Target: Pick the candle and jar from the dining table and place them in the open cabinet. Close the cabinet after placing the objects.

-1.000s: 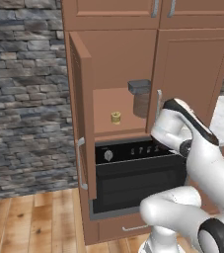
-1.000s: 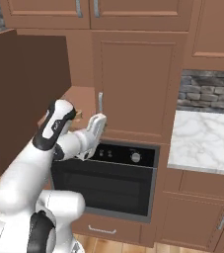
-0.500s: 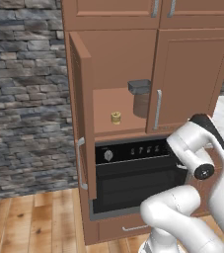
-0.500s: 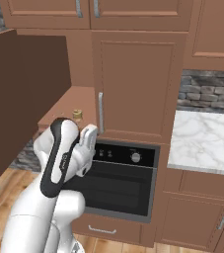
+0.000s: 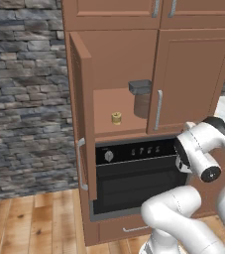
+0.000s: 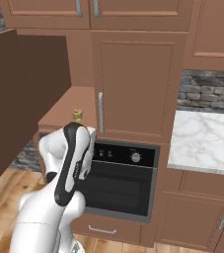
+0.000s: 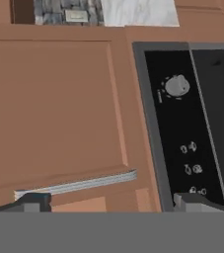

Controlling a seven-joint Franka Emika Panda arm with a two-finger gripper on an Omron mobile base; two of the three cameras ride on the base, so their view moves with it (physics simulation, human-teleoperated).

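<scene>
The cabinet (image 5: 126,59) has its left door (image 5: 82,116) swung open and its right door (image 5: 186,79) shut. On its shelf stands the small yellow candle (image 5: 116,118) (image 6: 77,115). Behind it to the right sits the grey jar (image 5: 140,95), partly hidden by the shut door. My gripper (image 7: 116,203) is open and holds nothing. It hangs in front of the shut door's silver handle (image 7: 76,185) and the oven's control panel (image 7: 180,128), apart from both objects. The arm (image 6: 71,158) is folded low before the oven. The dining table is out of view.
A black oven (image 5: 134,173) (image 6: 121,185) sits right below the shelf. The open door (image 6: 24,94) juts out to the left. A marble counter (image 6: 205,141) lies to the right. A stone wall (image 5: 25,94) and wood floor (image 5: 34,218) lie to the left.
The arm has drawn back from the cabinet front and folded downward, bringing the hand to oven-panel height. Candle, jar and doors have not moved.
</scene>
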